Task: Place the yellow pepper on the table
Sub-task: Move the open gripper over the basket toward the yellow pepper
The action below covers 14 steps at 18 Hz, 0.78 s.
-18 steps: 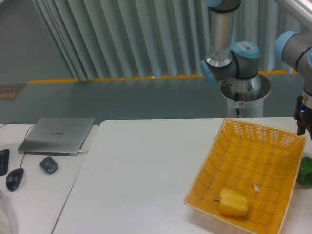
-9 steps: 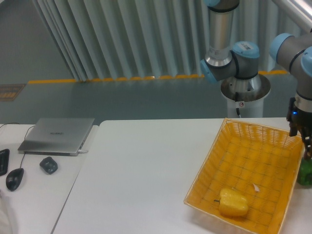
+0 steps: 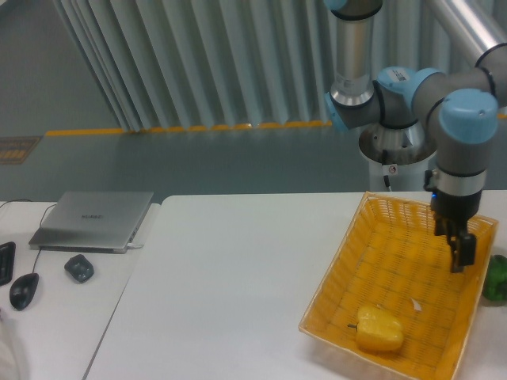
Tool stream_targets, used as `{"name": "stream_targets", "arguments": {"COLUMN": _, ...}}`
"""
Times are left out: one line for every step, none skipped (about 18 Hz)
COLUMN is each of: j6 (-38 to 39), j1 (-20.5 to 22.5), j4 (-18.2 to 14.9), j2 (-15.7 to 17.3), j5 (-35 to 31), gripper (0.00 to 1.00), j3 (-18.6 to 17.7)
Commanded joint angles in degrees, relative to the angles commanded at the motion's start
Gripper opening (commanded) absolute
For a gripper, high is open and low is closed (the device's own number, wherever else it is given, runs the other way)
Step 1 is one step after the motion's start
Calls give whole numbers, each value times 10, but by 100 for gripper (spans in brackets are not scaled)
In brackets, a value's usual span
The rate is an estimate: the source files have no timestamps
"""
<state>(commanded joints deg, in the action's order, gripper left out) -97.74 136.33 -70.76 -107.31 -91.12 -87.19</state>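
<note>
The yellow pepper (image 3: pixel 379 329) lies on its side in the near corner of the yellow wicker basket (image 3: pixel 356 261), its dark stem pointing left. The basket stands on the white table (image 3: pixel 230 277) at the right. My gripper (image 3: pixel 459 252) hangs over the far right part of the basket, well above and to the right of the pepper, fingers pointing down. It holds nothing. The view does not show clearly how far apart the fingers stand.
A green pepper (image 3: pixel 497 277) sits on the table just right of the basket, at the frame edge. On a second table at the left are a closed laptop (image 3: pixel 93 219), a small dark object (image 3: pixel 78 268), a mouse (image 3: pixel 24 290) and a keyboard edge.
The arm has swung left from the frame's right edge, bringing the gripper from beside the green pepper to above the basket's far right part. The peppers and basket have not moved.
</note>
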Motion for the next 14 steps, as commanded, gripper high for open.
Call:
{"name": "stream_targets", "arguments": {"j6": 3, "j1": -11, "j4": 7, "j2": -2, "j5": -25, "gripper": 100, "j3": 0}}
{"name": "stream_targets", "arguments": {"j6": -2, "j1": -18, "j4": 12, "j2": -7, "j5": -49, "gripper": 100, "j3": -1}}
{"name": "stream_targets", "arguments": {"j6": 3, "j1": -25, "j4": 25, "j2": -17, "j5": -59, "gripper": 100, "j3": 0}}
{"name": "stream_targets", "arguments": {"j6": 7, "j1": -36, "j4": 46, "j2": -25, "j5": -60, "gripper": 100, "j3": 3}}
{"name": "stream_targets", "arguments": {"j6": 9, "j1": -41, "j4": 67, "j2": -33, "j5": -62, "gripper": 100, "j3": 4}}
{"name": "stream_targets", "arguments": {"j6": 14, "j1": -45, "j4": 79, "j2": -42, "j5": -61, "gripper": 100, "j3": 6}}
{"name": "stream_targets", "arguments": {"j6": 30, "j1": -56, "j4": 83, "j2": -51, "j5": -61, "gripper": 100, "j3": 12}}
{"name": "stream_targets", "arguments": {"j6": 54, "j1": -65, "j4": 84, "j2": -59, "j5": -61, "gripper": 100, "j3": 19}}
{"name": "stream_targets", "arguments": {"j6": 91, "j1": -76, "j4": 86, "j2": -70, "j5": -61, "gripper": 100, "j3": 24}}
{"name": "stream_targets", "arguments": {"j6": 103, "j1": -80, "j4": 94, "j2": -76, "j5": -62, "gripper": 100, "j3": 26}}
{"name": "stream_targets", "arguments": {"j6": 104, "j1": -82, "j4": 105, "j2": -81, "j5": -62, "gripper": 100, "j3": 26}}
{"name": "stream_targets", "arguments": {"j6": 100, "j1": -84, "j4": 106, "j2": -84, "j5": -62, "gripper": 100, "j3": 29}}
{"name": "stream_targets", "arguments": {"j6": 95, "j1": -84, "j4": 106, "j2": -88, "j5": -62, "gripper": 100, "j3": 36}}
{"name": "stream_targets", "arguments": {"j6": 92, "j1": -84, "j4": 106, "j2": -94, "j5": -62, "gripper": 100, "j3": 40}}
